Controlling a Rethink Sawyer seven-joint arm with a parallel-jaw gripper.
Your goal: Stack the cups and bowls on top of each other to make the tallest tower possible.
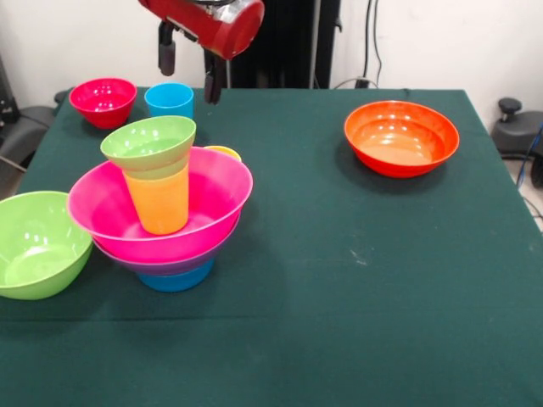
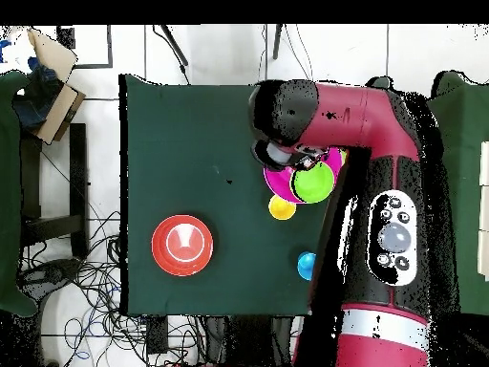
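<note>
I am watching the gripper (image 1: 191,64) hanging above the left part of the green table (image 1: 356,254), its two dark fingers spread apart and holding nothing. Almost straight below it the tower (image 1: 165,212) is standing: a blue bowl (image 1: 176,278) at the bottom, a purple bowl (image 1: 161,264) above it, the big pink bowl (image 1: 170,216) on top, an orange-yellow cup (image 1: 159,199) upright inside that, and a small green bowl (image 1: 149,142) sitting on the cup. A pale yellow cup (image 1: 225,153) is peeking out just behind the pink rim. The lime bowl (image 1: 36,244) is resting beside the tower, the red bowl (image 1: 103,101) and blue cup (image 1: 169,99) are sitting at the far edge, and the orange bowl (image 1: 400,137) is lying well apart.
</note>
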